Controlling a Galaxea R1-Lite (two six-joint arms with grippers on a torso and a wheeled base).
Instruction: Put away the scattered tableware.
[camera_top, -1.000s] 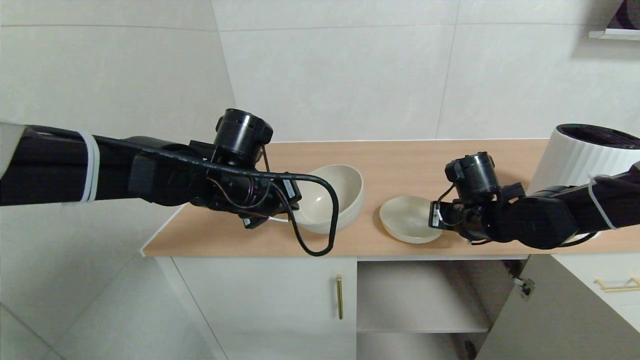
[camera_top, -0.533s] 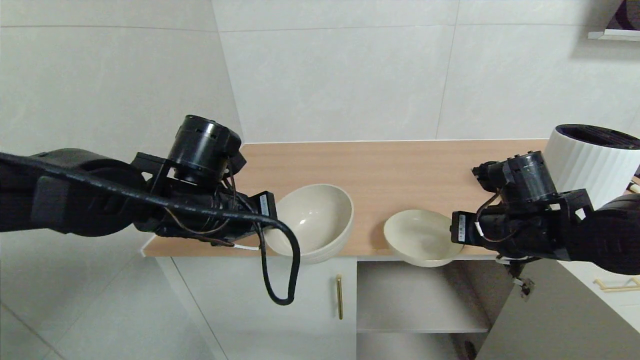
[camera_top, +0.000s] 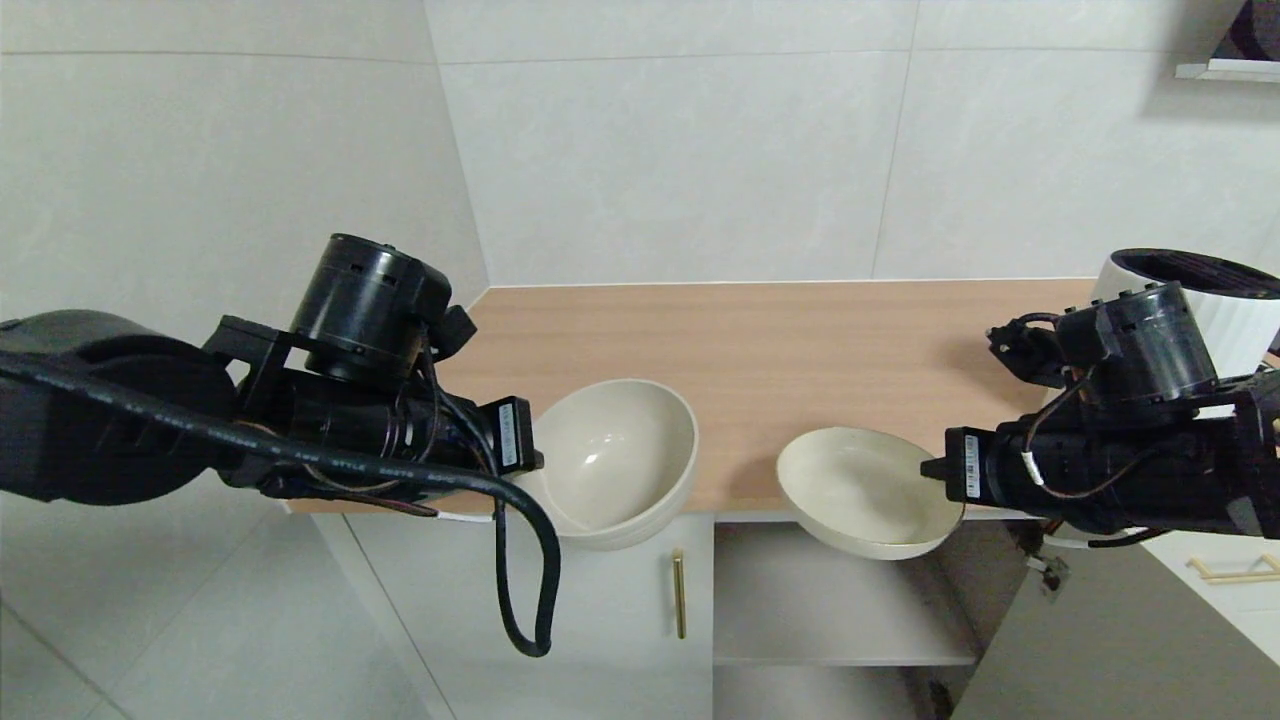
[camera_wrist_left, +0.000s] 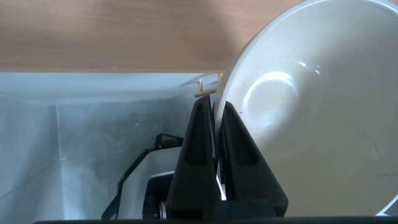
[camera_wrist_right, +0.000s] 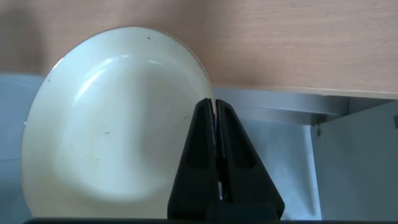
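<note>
Wooden counter (camera_top: 800, 330) behind — left gripper (camera_wrist_left: 213, 109) pinched on deep bowl (camera_top: 615, 460); right gripper (camera_wrist_right: 214, 109) pinched on shallow bowl (camera_top: 860, 490)

Matte black left arm (camera_top: 100, 420), frame's left: squat cylindrical housing (camera_top: 365, 305), thick looping black cable (camera_top: 330, 466), white label (camera_top: 507, 435). Left gripper (camera_wrist_left: 214, 102) and right gripper (camera_wrist_right: 214, 106) have tapered black fingers.

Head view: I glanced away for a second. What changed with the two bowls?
Both arms pulled back toward the robot: the left gripper carried the deep bowl and the right gripper the shallow bowl from over the counter out past its front edge. Both grippers stayed shut on the rims; the white container and open cupboard did not move.
</note>
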